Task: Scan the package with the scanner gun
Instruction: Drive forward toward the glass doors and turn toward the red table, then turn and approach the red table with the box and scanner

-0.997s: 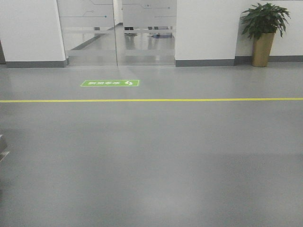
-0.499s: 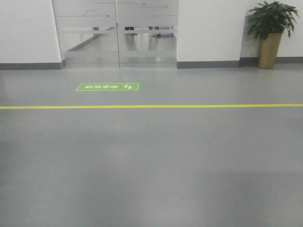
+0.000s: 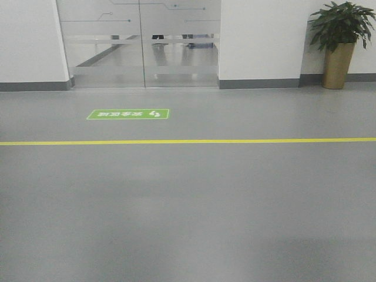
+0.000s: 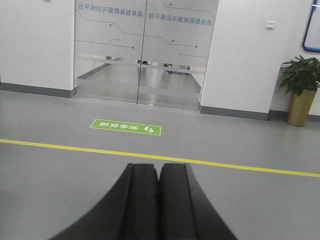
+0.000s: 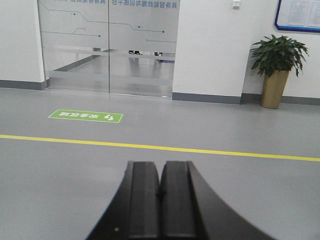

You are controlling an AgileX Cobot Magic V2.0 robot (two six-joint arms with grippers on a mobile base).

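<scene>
The package and the scanner gun are out of view in every view. My left gripper is shut with its black fingers pressed together and nothing between them, held above grey floor. My right gripper is also shut and empty, its fingers touching, over the same floor. Neither gripper shows in the front view.
Grey floor stretches ahead, crossed by a yellow line. Beyond it lies a green floor sign before frosted glass doors. White walls flank the doors. A potted plant stands at the far right wall.
The front view has shifted: the yellow line and green sign sit lower in the frame, the doors moved left and the plant right. The base is moving toward the doors.
</scene>
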